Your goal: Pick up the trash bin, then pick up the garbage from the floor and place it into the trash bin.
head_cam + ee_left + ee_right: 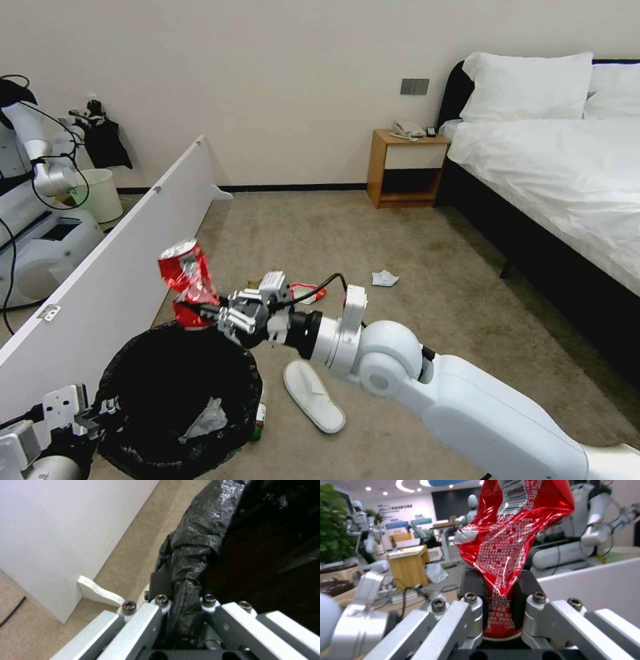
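Observation:
The trash bin (170, 393), lined with a crinkled black bag, stands at the lower left with a white tissue (207, 419) inside. My left gripper (90, 417) is shut on its rim; the left wrist view shows the black bag (190, 562) pinched between the pads. My right gripper (210, 312) is shut on a crushed red can (187, 281), held over the bin's far rim; the can (510, 545) fills the right wrist view. On the carpet lie a white slipper (313, 395), a white tissue (385, 278), a red-white packet (305, 291) and a small bottle (259, 417) against the bin.
A white partition board (127, 267) runs along the left, close to the bin. Behind it are a cream-white bucket (100, 193) and another robot (40, 220). A bed (560, 173) and a wooden nightstand (403, 170) stand at the right and back.

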